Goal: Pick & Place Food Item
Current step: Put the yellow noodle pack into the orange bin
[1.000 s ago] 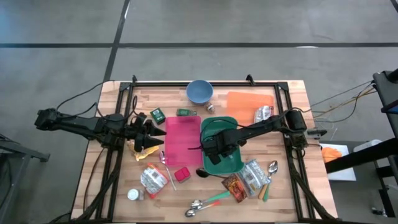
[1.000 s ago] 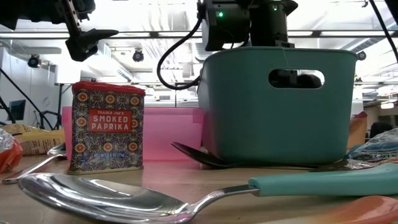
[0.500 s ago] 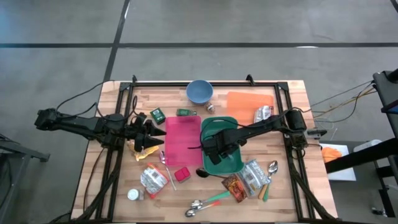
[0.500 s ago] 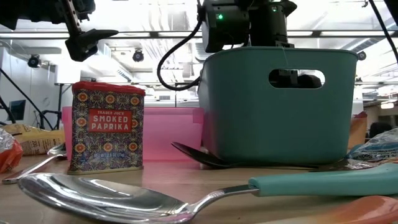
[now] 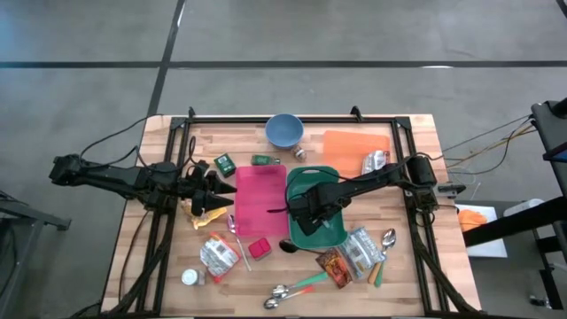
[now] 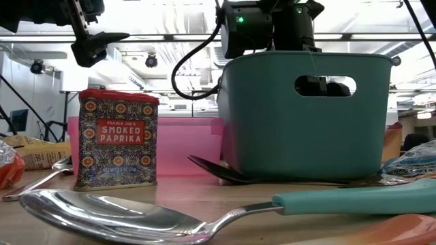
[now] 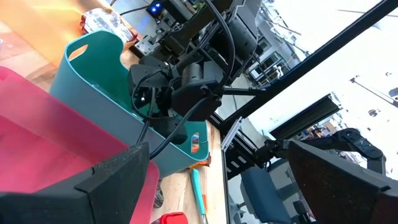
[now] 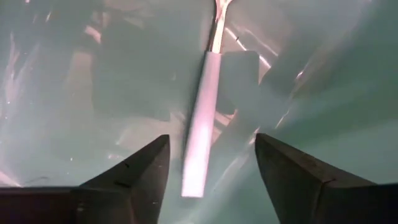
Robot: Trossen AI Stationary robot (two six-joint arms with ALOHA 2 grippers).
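The right gripper [image 8: 211, 168] is lowered into the teal bin [image 5: 315, 206] at the centre of the high view. In the right wrist view its two fingers are parted, and a pale-handled utensil [image 8: 202, 127] is seen lying free between them on the bin floor, so nothing is grasped. The task names a food item, yet what lies in the bin looks like cutlery, not food.

The step in hand is judged to be a release inside the bin. For this to be done well, the fingers should be spread fully before any lift, and the gripper should be raised straight up, clear of the bin walls, so that the utensil is not dragged or the bin tipped.

The left gripper [image 5: 213, 202] is held open and empty, left of centre in the high view, just beside the pink tray [image 5: 257, 199], over the desk [image 5: 403, 270].

Much is hidden. The bin's inside is covered by the right arm in the high view, and in the low view only the bin's outer wall is shown, behind a smoked paprika tin [image 6: 116, 139] and a large spoon [image 6: 122, 216]. The utensil's working end is cut off at the top edge of the right wrist view.
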